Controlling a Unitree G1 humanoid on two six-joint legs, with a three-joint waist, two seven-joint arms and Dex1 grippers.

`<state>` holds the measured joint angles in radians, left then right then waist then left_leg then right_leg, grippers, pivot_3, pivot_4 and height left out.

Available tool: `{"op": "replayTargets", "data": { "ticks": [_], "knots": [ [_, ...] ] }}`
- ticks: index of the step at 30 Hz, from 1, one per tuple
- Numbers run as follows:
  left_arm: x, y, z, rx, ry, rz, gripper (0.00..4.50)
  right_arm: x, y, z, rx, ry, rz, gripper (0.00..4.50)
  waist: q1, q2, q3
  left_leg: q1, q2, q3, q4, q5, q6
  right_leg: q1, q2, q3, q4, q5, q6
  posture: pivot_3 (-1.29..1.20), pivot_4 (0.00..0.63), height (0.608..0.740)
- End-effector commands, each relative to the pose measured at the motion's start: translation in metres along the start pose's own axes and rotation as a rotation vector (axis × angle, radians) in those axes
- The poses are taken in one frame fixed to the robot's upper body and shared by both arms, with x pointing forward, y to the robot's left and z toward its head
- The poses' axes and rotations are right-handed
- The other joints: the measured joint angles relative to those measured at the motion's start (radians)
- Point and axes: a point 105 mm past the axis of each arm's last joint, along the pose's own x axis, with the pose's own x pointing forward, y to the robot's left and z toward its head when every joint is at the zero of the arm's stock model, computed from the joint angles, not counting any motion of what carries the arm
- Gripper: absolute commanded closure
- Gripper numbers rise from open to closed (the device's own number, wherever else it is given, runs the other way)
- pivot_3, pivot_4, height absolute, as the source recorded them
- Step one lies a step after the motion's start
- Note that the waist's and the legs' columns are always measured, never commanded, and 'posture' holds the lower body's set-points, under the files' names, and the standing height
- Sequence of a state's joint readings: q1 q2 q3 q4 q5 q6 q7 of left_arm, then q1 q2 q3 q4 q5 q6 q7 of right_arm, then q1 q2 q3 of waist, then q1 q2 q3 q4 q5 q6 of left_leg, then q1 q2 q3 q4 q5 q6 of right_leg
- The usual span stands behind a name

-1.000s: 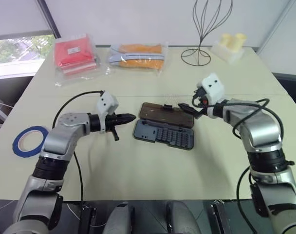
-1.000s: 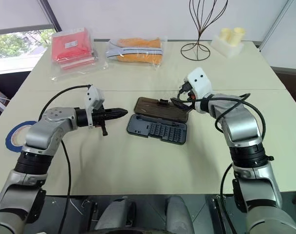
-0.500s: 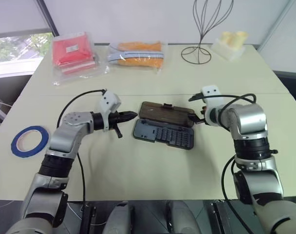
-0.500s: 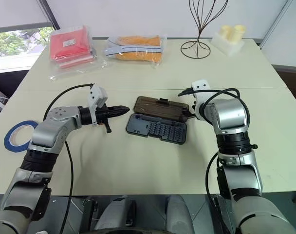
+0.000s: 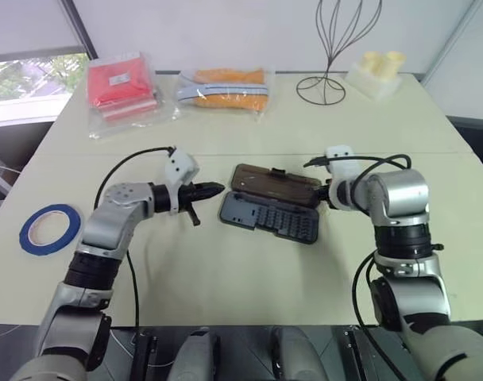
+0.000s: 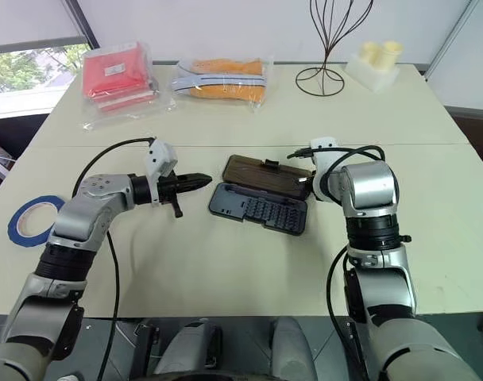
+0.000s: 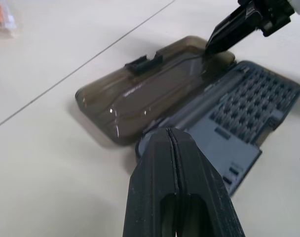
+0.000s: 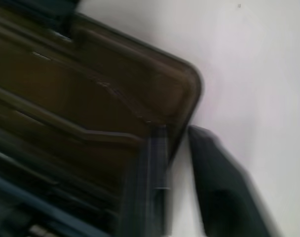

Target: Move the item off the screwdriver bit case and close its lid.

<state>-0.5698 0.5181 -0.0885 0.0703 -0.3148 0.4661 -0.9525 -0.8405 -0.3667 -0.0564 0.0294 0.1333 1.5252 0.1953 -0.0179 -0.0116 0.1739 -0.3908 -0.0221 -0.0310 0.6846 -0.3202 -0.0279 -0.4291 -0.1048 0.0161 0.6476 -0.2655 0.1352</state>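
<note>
Tape (image 5: pixel 49 229), the blue roll, lay far left on the table (image 5: pixel 226 270), well apart from the open case (image 5: pixel 271 217). Wrist views showed the left gripper (image 7: pixel 172 140) closed and empty, the right gripper (image 8: pixel 172 143) pinching the lid (image 7: pixel 150 94) edge.

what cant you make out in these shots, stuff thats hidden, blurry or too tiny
- Whether the right gripper truly pinches the lid: right wrist view is blurred; head views too small.
- Which bits sit in the screwdriver bit case: too small in head views, partly hidden by the left gripper in left wrist view.
- Contents of the red bag and orange bag: wrapping and distance hide detail.
</note>
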Motion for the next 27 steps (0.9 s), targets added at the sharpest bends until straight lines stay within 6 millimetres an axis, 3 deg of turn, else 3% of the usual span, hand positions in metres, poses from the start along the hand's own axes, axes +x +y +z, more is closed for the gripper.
{"op": "replayTargets", "data": {
  "ticks": [1,14,27],
  "knots": [
    [-0.005,0.002,0.013,0.052,-0.032,0.018,4.5,0.002,-0.004,-0.002,0.01,0.022,-0.018,4.48,0.0,0.0,0.0,0.0,0.0,0.0,0.0,0.0,0.0,0.0,0.0,0.0,0.0,0.0,0.0,0.0,0.15,0.74],
    [-0.01,0.006,0.012,0.062,-0.028,0.044,4.5,-0.006,0.006,-0.01,-0.024,0.058,0.036,4.48,-0.005,0.0,0.0,0.0,0.0,-0.001,0.0,0.0,0.0,0.0,0.0,0.0,0.0,0.0,0.0,0.0,0.15,0.74],
    [-0.009,0.005,0.011,0.068,-0.02,0.034,4.5,-0.021,0.018,-0.032,-0.084,0.051,0.188,4.48,-0.004,0.0,0.0,0.0,0.001,-0.001,0.0,0.0,0.0,0.0,0.001,0.0,0.0,0.0,0.0,0.0,0.15,0.74]
  ]
}}
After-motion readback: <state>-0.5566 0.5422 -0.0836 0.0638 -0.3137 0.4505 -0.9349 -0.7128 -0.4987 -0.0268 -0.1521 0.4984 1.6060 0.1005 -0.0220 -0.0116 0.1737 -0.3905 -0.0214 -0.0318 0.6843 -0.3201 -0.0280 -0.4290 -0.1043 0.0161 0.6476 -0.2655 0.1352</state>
